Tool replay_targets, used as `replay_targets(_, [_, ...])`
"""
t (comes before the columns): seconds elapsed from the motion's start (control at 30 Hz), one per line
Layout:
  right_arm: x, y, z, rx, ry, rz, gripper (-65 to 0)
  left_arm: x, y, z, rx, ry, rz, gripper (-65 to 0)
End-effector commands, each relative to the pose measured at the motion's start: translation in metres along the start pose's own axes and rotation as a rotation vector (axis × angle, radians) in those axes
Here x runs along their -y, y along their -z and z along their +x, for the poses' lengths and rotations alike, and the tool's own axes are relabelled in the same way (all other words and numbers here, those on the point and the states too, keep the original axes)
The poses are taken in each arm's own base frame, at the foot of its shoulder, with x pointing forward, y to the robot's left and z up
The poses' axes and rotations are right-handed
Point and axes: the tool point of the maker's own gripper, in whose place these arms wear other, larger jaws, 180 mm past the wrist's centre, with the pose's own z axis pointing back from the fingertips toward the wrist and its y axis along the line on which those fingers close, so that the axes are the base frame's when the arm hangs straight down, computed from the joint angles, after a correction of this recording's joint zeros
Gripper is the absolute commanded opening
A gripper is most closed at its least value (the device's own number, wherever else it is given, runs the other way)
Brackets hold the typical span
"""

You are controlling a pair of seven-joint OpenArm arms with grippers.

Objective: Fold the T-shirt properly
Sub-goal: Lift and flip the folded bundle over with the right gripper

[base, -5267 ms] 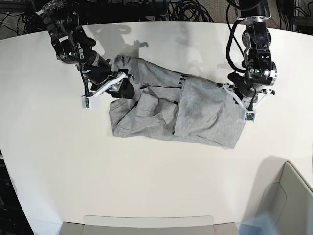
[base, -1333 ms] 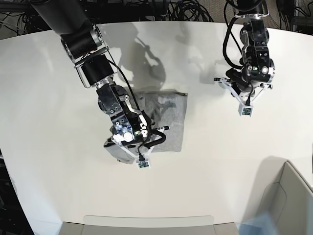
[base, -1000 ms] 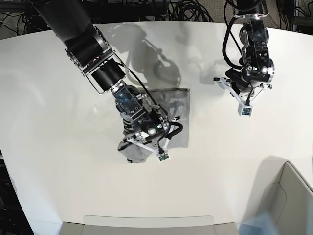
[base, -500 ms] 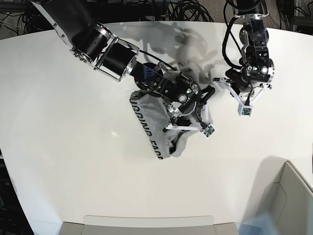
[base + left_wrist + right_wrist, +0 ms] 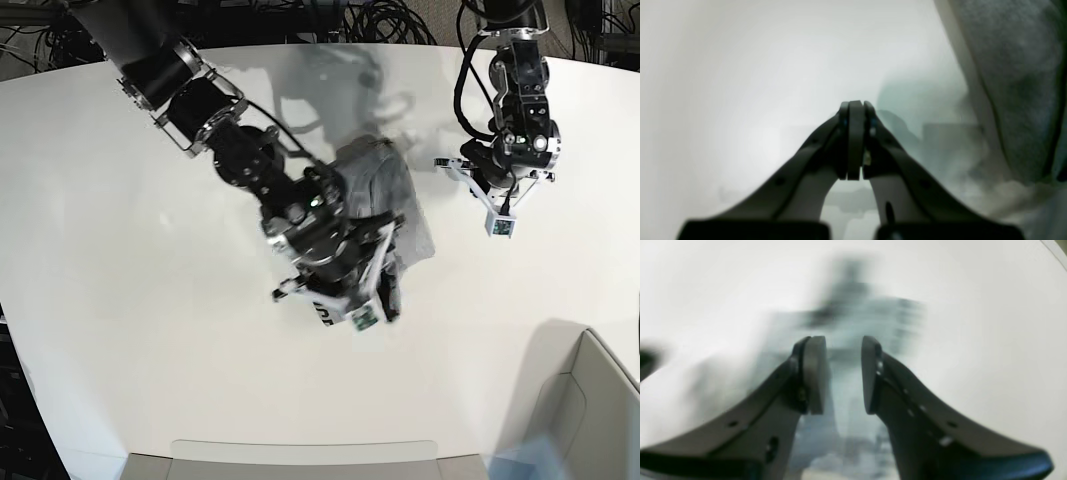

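Observation:
The grey T-shirt [image 5: 398,192] lies as a crumpled bundle in the middle of the white table [image 5: 130,300], partly under my right arm. My right gripper [image 5: 338,305] hangs over the bundle's near edge. In the blurred right wrist view it [image 5: 842,373] is open, with the grey shirt showing between the pads. My left gripper [image 5: 490,200] hovers right of the shirt, apart from it. In the left wrist view it [image 5: 855,106] is shut and empty, with a grey fold of the shirt [image 5: 1010,83] at the frame's right. The lettering is mostly hidden.
A grey bin [image 5: 590,400] stands at the front right corner. A flat grey tray edge [image 5: 300,455] runs along the front. Black cables [image 5: 380,20] lie behind the table's far edge.
My right arm swung the folded shirt to the right, then moved toward the front. The lettered side now barely shows and the shirt lies bunched. The left arm has stayed still.

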Motion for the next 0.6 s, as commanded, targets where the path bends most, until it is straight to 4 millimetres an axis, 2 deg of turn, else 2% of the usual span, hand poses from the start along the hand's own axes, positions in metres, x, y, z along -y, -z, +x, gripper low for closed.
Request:
replay_targets(0.0, [0.007,-0.002,0.015,0.038,0.009,0.000,-51.8,-0.004,-0.005,0.015,0.048,0.007,0.013,-65.0])
replay_targets(0.07, [0.024,0.006,0.008,0.003,-0.006,-0.012,-57.9,-0.003,-0.005,0.015,0.050,0.005,0.010,-65.0])
replay_targets(0.17, [0.029,0.018,-0.003,-0.046,-0.064,0.013,-63.6,0.006,-0.003,0.015,0.050,-0.008,-0.008,-65.0])
replay_targets(0.27, [0.013,0.030,0.004,-0.055,-0.100,0.055,-63.1,0.009,-0.003,0.012,0.046,-0.014,-0.016,-65.0])
replay_targets(0.37, [-0.002,0.056,0.007,-0.054,-0.084,0.085,-60.8,0.009,-0.003,0.012,0.046,-0.013,-0.016,-65.0])
replay_targets(0.5, [-0.015,0.092,-0.003,-0.102,-0.105,0.095,-59.2,0.006,-0.003,0.003,0.028,-0.019,-0.010,-65.0])
replay_targets(0.57, [-0.020,0.098,-0.008,-0.114,-0.155,0.095,-59.2,0.006,-0.003,0.001,0.024,-0.018,-0.010,-65.0])
